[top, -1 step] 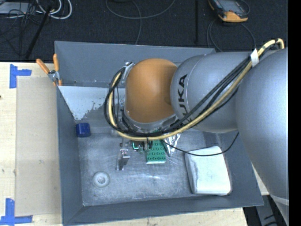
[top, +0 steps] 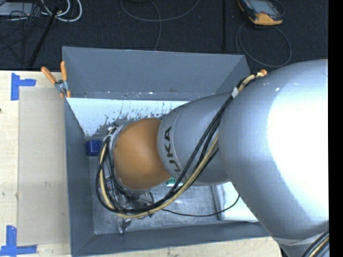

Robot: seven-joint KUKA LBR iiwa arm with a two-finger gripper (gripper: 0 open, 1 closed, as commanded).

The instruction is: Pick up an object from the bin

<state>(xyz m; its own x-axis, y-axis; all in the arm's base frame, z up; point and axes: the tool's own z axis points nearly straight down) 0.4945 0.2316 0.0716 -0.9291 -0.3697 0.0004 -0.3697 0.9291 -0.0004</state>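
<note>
- One arm (top: 257,143) reaches into the grey bin (top: 155,74) from the right. Its orange cover (top: 136,154) and looped cables (top: 107,194) lie across most of the floor.
- One dark tip of the gripper (top: 123,224) shows below the orange cover, low in the bin's front-left corner and close to the front wall. Whether the gripper is wide, narrow or holding anything cannot be told, as the wrist and cables hide it.
- Three loose things are visible:
  - a small blue block (top: 94,146) beside the left wall, at the edge of the orange cover;
  - a green scrap (top: 171,182) peeking out between the cover and the arm;
  - a white flat piece (top: 236,210) on the floor at the right, under the arm.
- Key relation: the blue block lies up-view from the gripper, along the same left wall and well apart from it. The green scrap lies to the right of the gripper and somewhat farther back. The white piece is farthest off to the right.
- Judgement: nothing can be seen directly beneath the gripper, so the thing it is over cannot be named. Of the three visible things, the blue block and the green scrap are the nearer candidates. The long axis of neither can be read.
</note>
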